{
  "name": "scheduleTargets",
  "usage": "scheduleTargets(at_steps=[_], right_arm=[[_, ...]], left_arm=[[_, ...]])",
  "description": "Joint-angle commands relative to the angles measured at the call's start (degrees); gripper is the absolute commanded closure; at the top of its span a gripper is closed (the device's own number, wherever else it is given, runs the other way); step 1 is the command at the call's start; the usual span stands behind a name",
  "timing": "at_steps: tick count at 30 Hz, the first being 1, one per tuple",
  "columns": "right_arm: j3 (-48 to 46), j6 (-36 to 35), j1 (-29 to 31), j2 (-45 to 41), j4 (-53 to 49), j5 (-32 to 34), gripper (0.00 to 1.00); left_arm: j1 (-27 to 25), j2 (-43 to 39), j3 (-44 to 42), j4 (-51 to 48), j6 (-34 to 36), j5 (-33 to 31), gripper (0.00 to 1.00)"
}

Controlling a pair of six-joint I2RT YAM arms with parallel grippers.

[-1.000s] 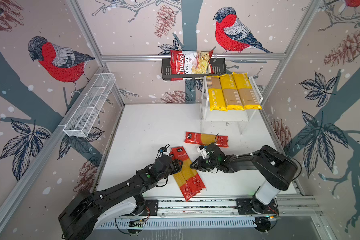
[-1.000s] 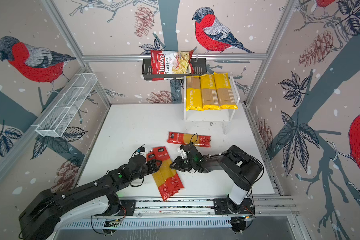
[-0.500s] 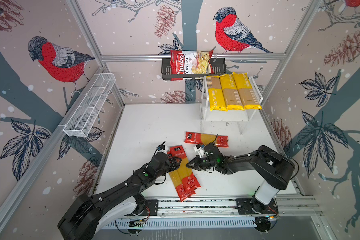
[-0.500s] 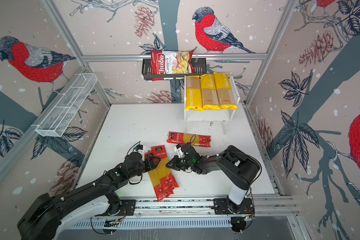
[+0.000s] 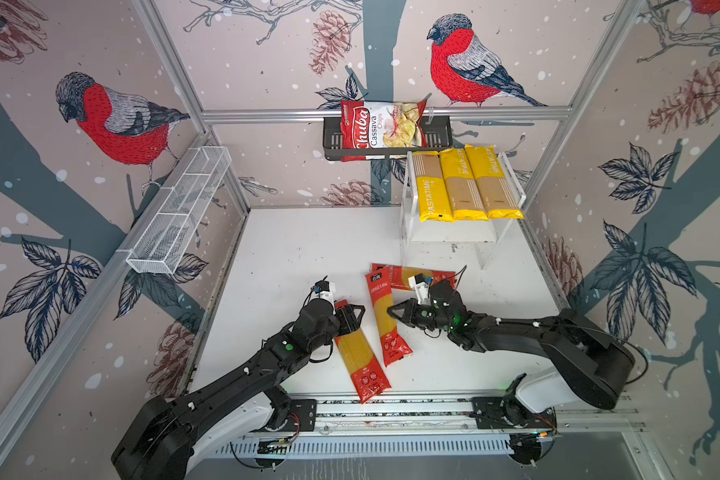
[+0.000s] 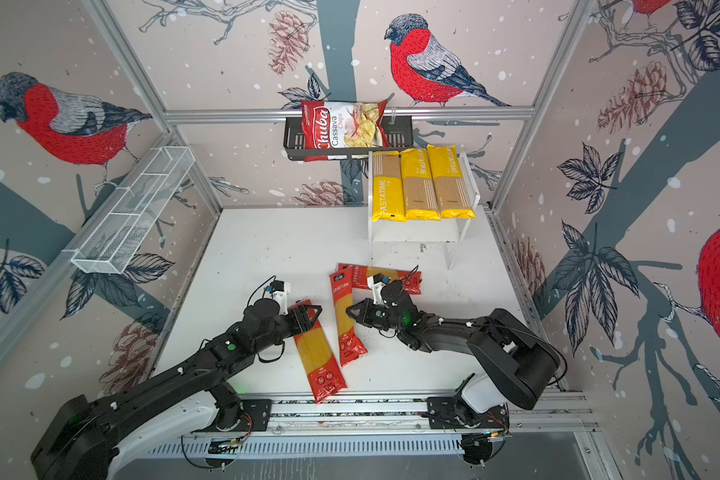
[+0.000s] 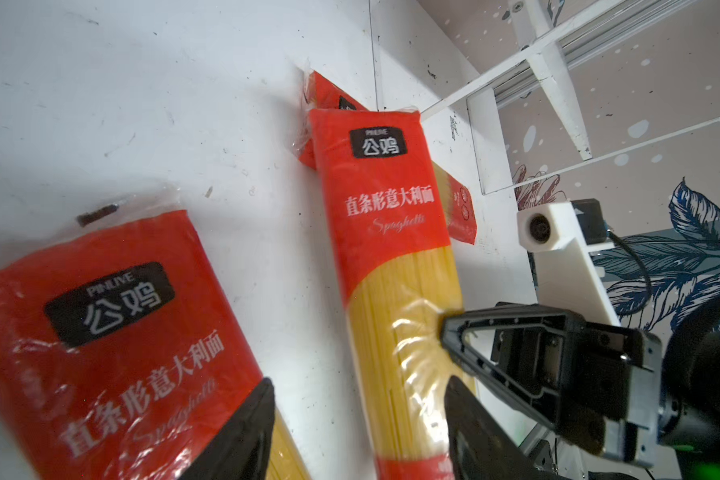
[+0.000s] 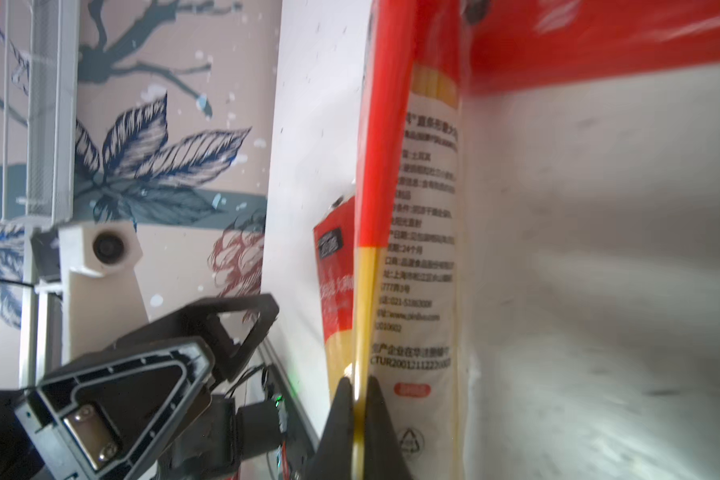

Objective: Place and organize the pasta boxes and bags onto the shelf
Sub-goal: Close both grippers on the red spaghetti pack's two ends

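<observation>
Where both top views look down on the white worktop (image 5: 300,257) (image 6: 267,249), we find the shelf (image 5: 449,235) (image 6: 412,237) at the far right. The three yellow packs (image 5: 462,185) (image 6: 418,185) lie side by side on its upper board. Nearer, two red packs lie on the worktop, and the right jaws hold a third above it. The far red pack (image 5: 402,277) (image 6: 360,275) lies crosswise. The middle red pack (image 5: 385,328) (image 6: 344,328) runs near to far, with its far end over the far one. The near red pack (image 5: 362,365) (image 6: 321,365) slants just left of the middle one. The left jaws stand open over the far end of the near red pack. The right jaws reach in from the right and meet the middle red pack at its clear part.

In the left wrist view, the near red pack (image 7: 113,332) and the middle red pack (image 7: 391,249) lie apart, with bare worktop between them. The middle one covers part of the far red pack (image 7: 460,208). The left jaws stand wide apart, one over the near red pack, and grip nothing. The film of the middle pack wrinkles where the right jaws press its edge.

In the right wrist view, the right jaws are closed tight on the thin edge of the middle red pack (image 8: 425,249), whose printed back faces us. The near red pack (image 8: 335,257) shows just beyond it, and the left jaws stand open here too.
</observation>
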Motion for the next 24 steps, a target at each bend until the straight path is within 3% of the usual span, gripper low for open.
scheduleTargets(at_steps=[1, 6, 14, 19, 24], right_arm=[[-2.0, -0.9, -0.5, -2.4, 5.8, 6.7, 1.00], [-3.1, 0.4, -1.1, 0.1, 6.0, 10.5, 0.96], [-2.6, -3.5, -6.5, 0.3, -2.3, 1.6, 0.72], [-5.4, -7.4, -12.3, -2.4, -3.1, -5.8, 0.54], [-5.1, -11.1, -13.6, 1.2, -1.8, -11.0, 0.39]], left_arm=[[0.1, 1.7, -1.3, 5.0, -1.5, 1.5, 0.36], [-0.4, 7.8, 0.4, 9.5, -1.2, 3.0, 0.36], [-0.7, 17.7, 5.6, 12.4, 2.6, 5.8, 0.36], [-1.2, 25.5, 6.9, 21.6, 4.1, 10.2, 0.36], [-1.2, 34.1, 8.7, 30.4, 3.8, 16.2, 0.38]])
